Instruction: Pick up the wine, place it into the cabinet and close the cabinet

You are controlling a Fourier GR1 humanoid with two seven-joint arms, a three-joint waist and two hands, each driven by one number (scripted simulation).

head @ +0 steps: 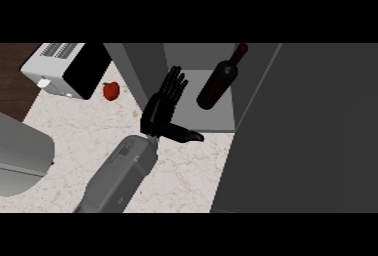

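Note:
The dark wine bottle (218,80) stands inside the open grey cabinet (210,117), its neck toward the top of the view. My left hand (164,102) is open just left of the bottle. Its fingers are straight and reach over the cabinet's left wall, and its thumb sticks out to the right. The hand does not touch the bottle. The cabinet's dark door (310,130) stands open and fills the right side of the view. My right hand does not show.
A white and black toaster (63,67) sits at the back left with a small red fruit (111,91) beside it. A large grey rounded object (22,160) lies at the left edge. Marble counter (81,130) shows between them.

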